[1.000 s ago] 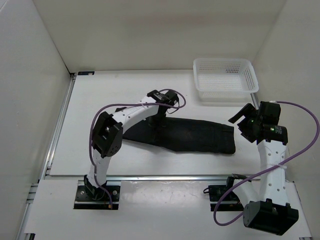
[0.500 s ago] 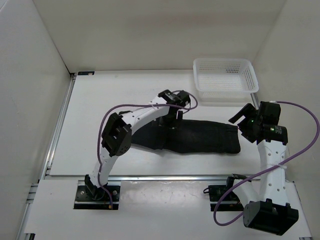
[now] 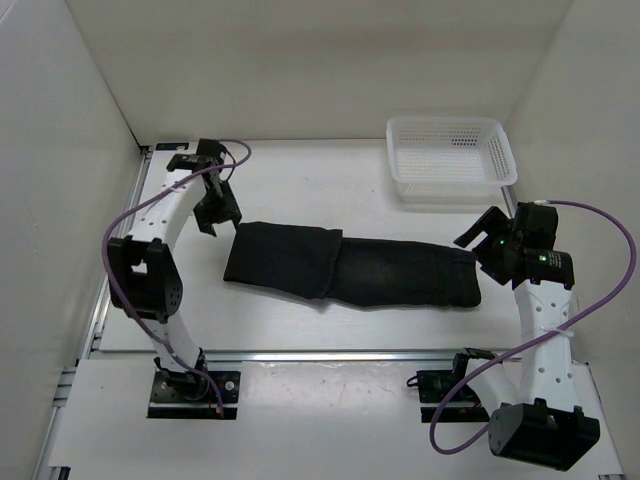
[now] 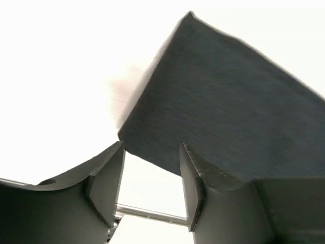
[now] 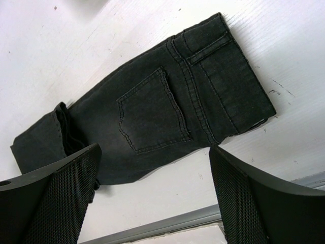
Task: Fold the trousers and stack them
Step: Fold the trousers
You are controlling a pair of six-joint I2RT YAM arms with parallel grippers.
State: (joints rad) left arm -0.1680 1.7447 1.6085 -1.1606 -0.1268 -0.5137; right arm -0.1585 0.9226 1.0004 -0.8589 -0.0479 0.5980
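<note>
Trousers (image 3: 350, 268): black, lying flat across the middle of the table, long axis left to right, touching neither gripper.
Waist end: on the right; the right wrist view shows the waistband, a belt loop and a stitched back pocket facing up.
Leg end: on the left, with an upper layer doubled over the lower one; its free edge crosses near the middle of the bundle.
Fold state: by my reading two folds are in, and a third, waist over legs, is not yet made.
Handling: soft denim-like cloth, probably light and limp; it will sag from any pinch, and stacked layers may slip on one another. Not fragile.
Where to hold: likely the waistband corners, where the seams are thick and give the fingers something firm.
Left gripper (image 4: 151, 152): jaws moderately apart, nothing between them, hanging just off the far-left corner of the folded end.
Right gripper (image 3: 480, 230): jaws spread wide, empty, above the waist end.
Table (image 3: 300, 180): white and smooth; the cloth could slide when pushed, and a low pinch means brushing the surface.
Basket (image 3: 505, 150): white mesh plastic, far right corner, near the waist end but apart from it.
Room: white walls on three sides; a metal rail (image 3: 330, 353) along the near edge.
</note>
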